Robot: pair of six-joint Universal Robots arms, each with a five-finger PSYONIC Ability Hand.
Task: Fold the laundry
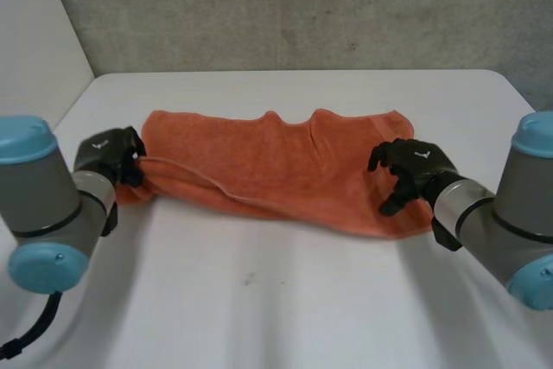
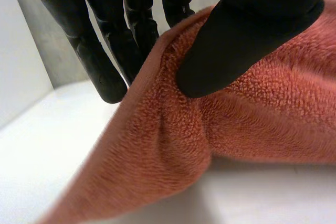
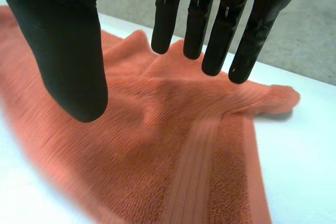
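One orange towel (image 1: 276,170) lies rumpled across the white table (image 1: 276,300). Of two hands, the left robot hand (image 1: 108,155) pinches its 9 o'clock end, hiding that corner. The right robot hand (image 1: 415,166) is over the 3 o'clock end with fingers spread apart; whether it touches is unclear.

Cloth: one orange towel (image 1: 285,170), with one woven band (image 3: 202,166) counted near its end. Surfaces: one white table (image 1: 285,300). Robot arms: two, namely left arm (image 1: 52,205) and right arm (image 1: 505,213). Arm fittings: four light-blue caps (image 1: 26,137), two to each arm. Black hands: two, namely left hand (image 1: 108,155) and right hand (image 1: 416,166), one to each arm. Walls behind: two, one grey wall (image 1: 302,6) and one white wall (image 1: 34,32).
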